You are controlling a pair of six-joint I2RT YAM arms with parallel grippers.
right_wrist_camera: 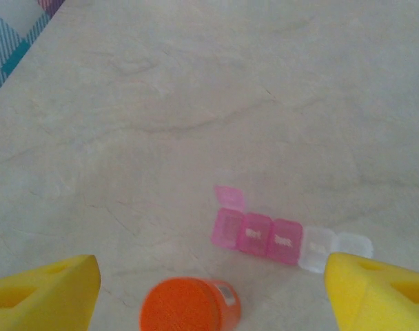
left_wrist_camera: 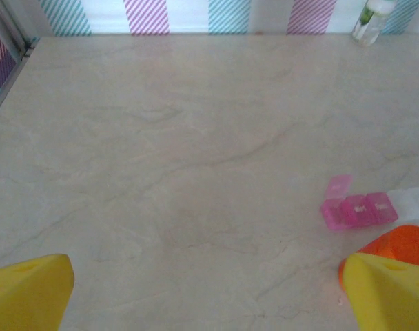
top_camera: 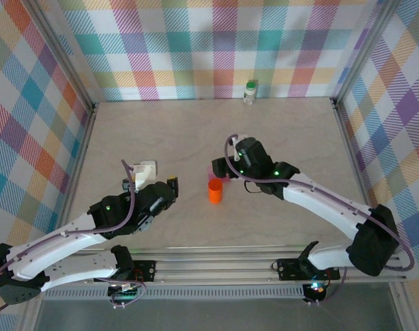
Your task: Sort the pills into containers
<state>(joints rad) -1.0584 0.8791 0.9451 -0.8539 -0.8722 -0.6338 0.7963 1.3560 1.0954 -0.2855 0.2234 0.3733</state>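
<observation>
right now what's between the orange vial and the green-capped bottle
The pink pill organizer lies just past the orange vial; beyond it the table is bare up to the bottle, as the left wrist view shows.

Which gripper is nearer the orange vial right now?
Right. The right gripper hangs open just beyond the orange vial, almost over it. The left gripper, also open, sits off to the vial's left with a wider gap between them.
</observation>
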